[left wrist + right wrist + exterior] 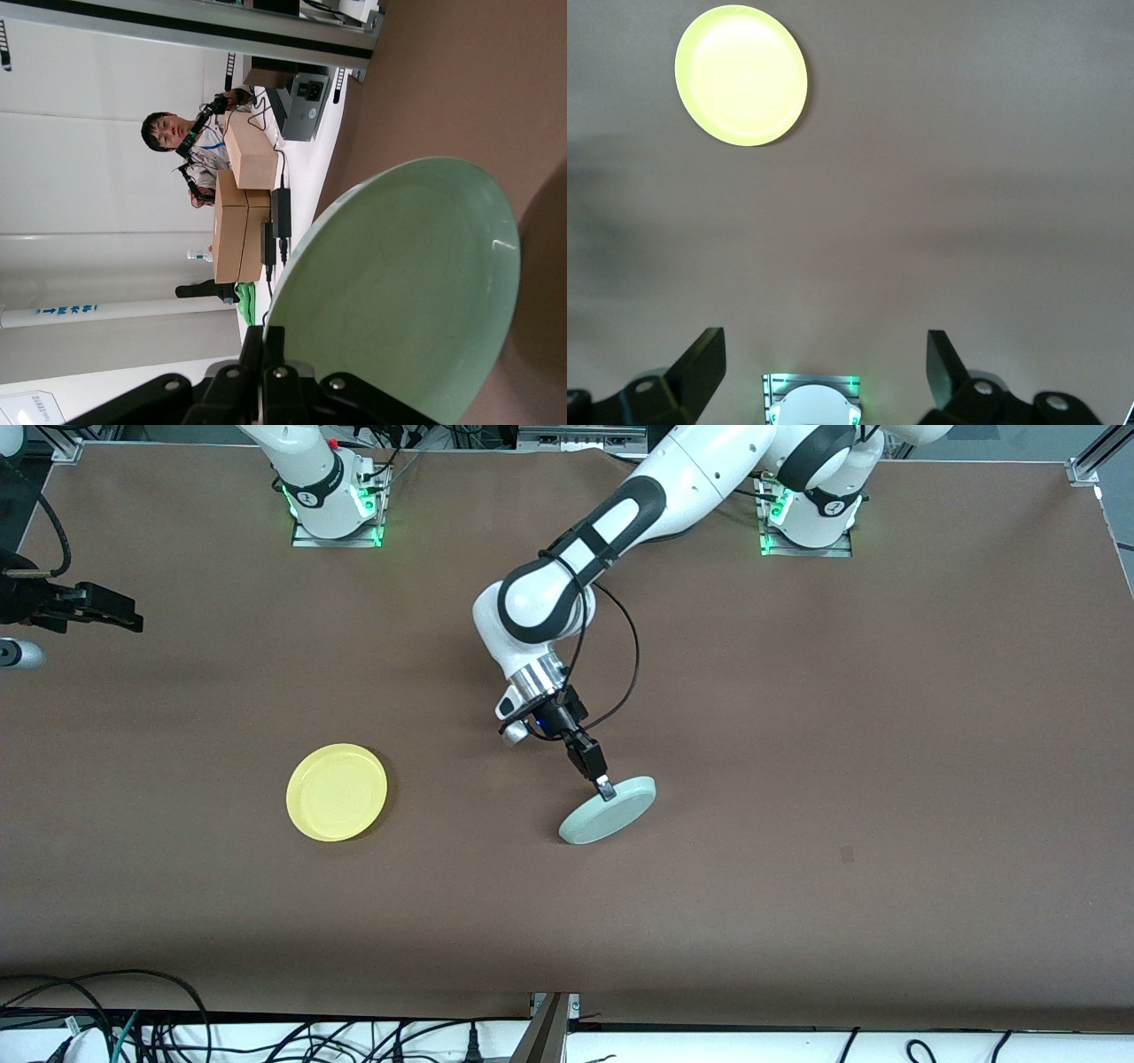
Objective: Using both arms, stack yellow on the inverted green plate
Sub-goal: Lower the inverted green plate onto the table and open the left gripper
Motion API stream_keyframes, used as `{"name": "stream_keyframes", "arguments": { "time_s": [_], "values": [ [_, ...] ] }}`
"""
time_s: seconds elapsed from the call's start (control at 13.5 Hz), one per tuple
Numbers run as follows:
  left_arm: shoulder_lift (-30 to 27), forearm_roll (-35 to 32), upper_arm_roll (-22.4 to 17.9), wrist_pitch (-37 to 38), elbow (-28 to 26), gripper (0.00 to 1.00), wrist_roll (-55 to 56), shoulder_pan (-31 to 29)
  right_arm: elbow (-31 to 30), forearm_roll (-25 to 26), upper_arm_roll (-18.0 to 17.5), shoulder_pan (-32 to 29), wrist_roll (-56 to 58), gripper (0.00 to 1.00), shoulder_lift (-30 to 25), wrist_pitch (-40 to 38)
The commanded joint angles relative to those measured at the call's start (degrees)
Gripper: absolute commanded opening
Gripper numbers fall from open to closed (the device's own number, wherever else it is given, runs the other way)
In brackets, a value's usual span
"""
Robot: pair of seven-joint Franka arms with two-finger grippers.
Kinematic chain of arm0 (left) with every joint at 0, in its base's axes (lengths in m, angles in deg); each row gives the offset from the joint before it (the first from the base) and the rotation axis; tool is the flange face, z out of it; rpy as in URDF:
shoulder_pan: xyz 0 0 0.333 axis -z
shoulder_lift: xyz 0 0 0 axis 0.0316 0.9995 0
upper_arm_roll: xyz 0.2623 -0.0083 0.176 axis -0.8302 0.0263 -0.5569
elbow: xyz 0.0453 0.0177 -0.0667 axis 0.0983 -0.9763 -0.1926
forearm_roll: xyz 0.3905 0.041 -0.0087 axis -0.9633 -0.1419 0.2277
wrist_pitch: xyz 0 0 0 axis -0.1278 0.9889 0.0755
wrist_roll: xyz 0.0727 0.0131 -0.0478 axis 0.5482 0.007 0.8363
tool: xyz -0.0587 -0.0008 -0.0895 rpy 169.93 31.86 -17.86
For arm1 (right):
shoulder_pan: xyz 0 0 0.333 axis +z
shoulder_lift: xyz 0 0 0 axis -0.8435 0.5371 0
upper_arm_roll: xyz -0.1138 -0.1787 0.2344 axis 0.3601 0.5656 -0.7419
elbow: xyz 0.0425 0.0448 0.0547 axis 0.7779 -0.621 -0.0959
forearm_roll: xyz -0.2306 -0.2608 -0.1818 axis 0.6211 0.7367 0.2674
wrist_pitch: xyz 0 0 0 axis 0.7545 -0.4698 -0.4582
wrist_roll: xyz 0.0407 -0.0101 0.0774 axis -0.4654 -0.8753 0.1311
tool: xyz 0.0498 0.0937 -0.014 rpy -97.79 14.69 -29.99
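a: so where's the round pale mint-green plastic plate [608, 810]?

b: tilted up on edge on the brown table [797, 691], one rim on the surface, the left gripper [604, 787] clamped on the raised rim. my guess is it's being turned over.

a: and the round bright-yellow plastic plate [337, 792]?

b: flat, well apart from the green plate toward the right arm's end, untouched. the right gripper [824, 359] waits high with fingers spread wide, holding nothing.
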Motion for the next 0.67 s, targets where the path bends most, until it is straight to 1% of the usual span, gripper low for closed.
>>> {"name": "stream_keyframes", "arguments": {
  "time_s": [0.0,0.07,0.15,0.22,0.3,0.37,0.44,0.52,0.59],
  "values": [
    [3.10,3.44,3.50,-1.06,3.14,0.00,5.13,0.25,1.21,-0.10,-0.04,-0.10,-0.30,1.00,0.39,-1.31],
    [3.10,5.89,3.94,-1.15,3.14,0.00,7.07,0.34,1.21,-0.10,0.05,-0.10,-0.04,1.00,0.56,-1.31],
    [3.18,7.31,4.38,-1.41,3.05,0.21,8.66,0.43,1.03,-0.10,-0.04,-0.10,-0.21,1.00,0.56,-1.31],
    [3.53,7.76,5.08,-1.68,3.05,0.69,9.98,0.60,1.12,-0.10,-0.13,0.16,-0.21,1.00,0.56,-1.31],
    [3.80,9.07,6.05,-2.55,3.05,0.70,11.21,0.52,1.21,-0.10,-0.13,0.16,-0.30,1.00,0.65,-1.22],
    [4.06,11.52,6.23,-3.52,3.14,0.75,12.27,0.60,1.12,-0.10,-0.13,0.16,-0.30,1.00,0.56,-1.30],
    [4.06,14.68,6.23,-4.31,3.23,0.90,13.50,0.60,1.12,-0.19,-0.13,0.16,-0.30,1.00,0.65,-1.31],
    [3.89,17.93,6.23,-5.01,3.14,1.00,14.46,0.52,0.95,-0.19,-0.13,0.16,-0.21,1.00,0.56,-1.31],
    [3.54,20.74,6.23,-5.37,3.23,1.00,15.08,0.08,0.77,-0.36,-0.13,0.08,-0.21,1.00,0.74,-1.31]
  ]
}}
